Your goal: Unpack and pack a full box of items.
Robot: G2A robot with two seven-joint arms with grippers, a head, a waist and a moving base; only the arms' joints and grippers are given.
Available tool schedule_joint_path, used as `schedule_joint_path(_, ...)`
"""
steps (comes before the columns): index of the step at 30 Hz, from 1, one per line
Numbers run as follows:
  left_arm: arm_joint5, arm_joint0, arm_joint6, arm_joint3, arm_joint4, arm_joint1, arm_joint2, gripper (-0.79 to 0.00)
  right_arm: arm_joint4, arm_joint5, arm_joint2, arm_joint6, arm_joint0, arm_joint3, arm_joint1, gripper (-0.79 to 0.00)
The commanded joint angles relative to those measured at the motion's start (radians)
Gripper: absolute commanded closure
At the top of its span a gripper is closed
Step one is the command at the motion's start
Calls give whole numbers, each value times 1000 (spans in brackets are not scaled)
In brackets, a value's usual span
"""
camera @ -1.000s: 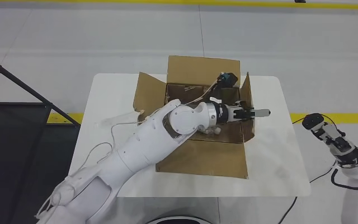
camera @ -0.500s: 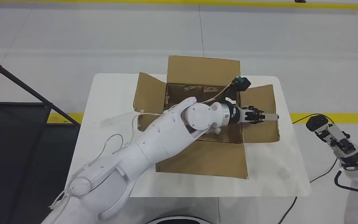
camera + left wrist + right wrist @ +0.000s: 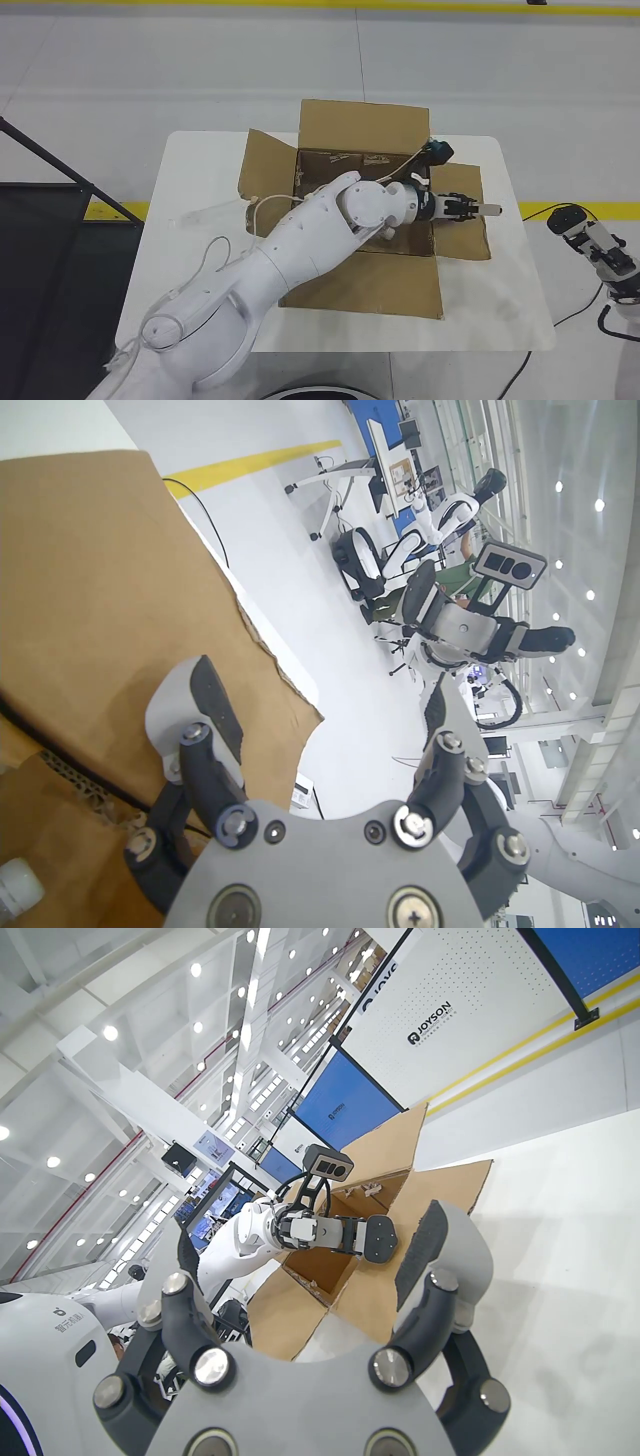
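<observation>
Box (image 3: 365,125) on surface (image 3: 200,200). My left pincer (image 3: 478,208) sits over its 3 o'clock flap (image 3: 462,238), spread wide, empty. Right pincer (image 3: 310,1248) likewise spread, empty.

In the right wrist view, a white perforated wall panel (image 3: 475,1013) beyond the cardboard box (image 3: 290,1318) carries a round logo and a company name in dark capitals, with a finer line beneath. The same logo and name stand in dark print on the blue panel (image 3: 345,1103) beside it and, smaller, on a farther white panel (image 3: 312,1140). A hanging sign (image 3: 214,1147) nearby bears print too small to read.
</observation>
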Motion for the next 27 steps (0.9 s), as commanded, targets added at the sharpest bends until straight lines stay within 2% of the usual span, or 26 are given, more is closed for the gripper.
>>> schedule_joint_path(1, -11, 0, -1, 8, 1, -4, -7, -785, 0, 0, 0, 0, 0, 0, 0, -785)
schedule_joint_path(5, -34, -2, 3, 1, 15, -6, -27, -785, 0, 0, 0, 0, 0, 0, 0, -785)
schedule_joint_path(8, -46, -6, 12, -27, 39, 3, -55, -785, -42, 6, -3, -45, -3, -42, 2, -785)
schedule_joint_path(11, -57, 0, 42, -76, 84, 26, -99, -785, -89, -1, -8, -74, 6, -94, 6, -785)
schedule_joint_path(14, -56, 33, 62, -161, 139, 67, -171, -785, -168, 7, -21, -87, 34, -148, 13, -785)
schedule_joint_path(17, -23, 109, 68, -311, 218, 124, -273, -785, -252, 23, -45, -92, 73, -200, 21, -785)
schedule_joint_path(19, 20, 192, 59, -454, 283, 166, -359, -785, -305, 35, -68, -91, 104, -230, 27, -785)
schedule_joint_path(23, 125, 412, 0, -804, 412, 241, -549, -785, -418, 52, -129, -80, 175, -284, 38, -785)
schedule_joint_path(27, 183, 614, -48, -1084, 486, 286, -711, -785, -526, 75, -221, -58, 254, -327, 48, -785)
